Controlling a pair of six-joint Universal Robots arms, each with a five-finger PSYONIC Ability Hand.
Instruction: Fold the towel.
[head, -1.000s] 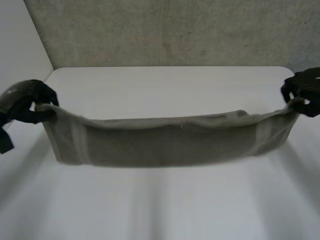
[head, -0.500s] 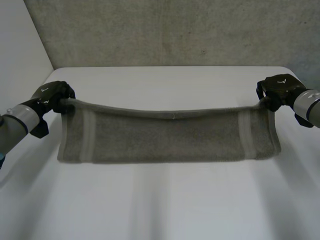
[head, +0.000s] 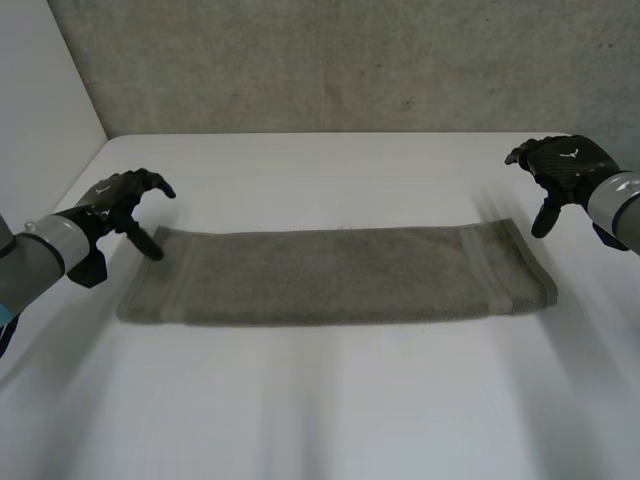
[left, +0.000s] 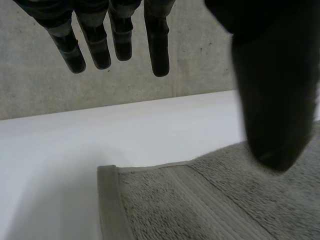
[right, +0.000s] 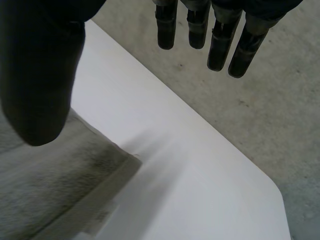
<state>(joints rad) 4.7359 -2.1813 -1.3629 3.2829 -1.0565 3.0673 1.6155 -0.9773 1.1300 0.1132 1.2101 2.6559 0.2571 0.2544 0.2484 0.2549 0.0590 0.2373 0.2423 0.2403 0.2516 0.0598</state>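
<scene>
Having just released the towel (head: 335, 275), the left hand (head: 112, 196) and the right hand (head: 565, 165) hover open and empty by its far corners, leaving it flat on the table (head: 330, 410), one lengthwise fold apparently finished.

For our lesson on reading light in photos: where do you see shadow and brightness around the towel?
Head view: a thin dark shadow runs under the towel along its near edge, and pale streaks fan across the near part of the table. Left wrist view: the table looks bright white beyond the towel's corner, with no glare on the towel.
</scene>
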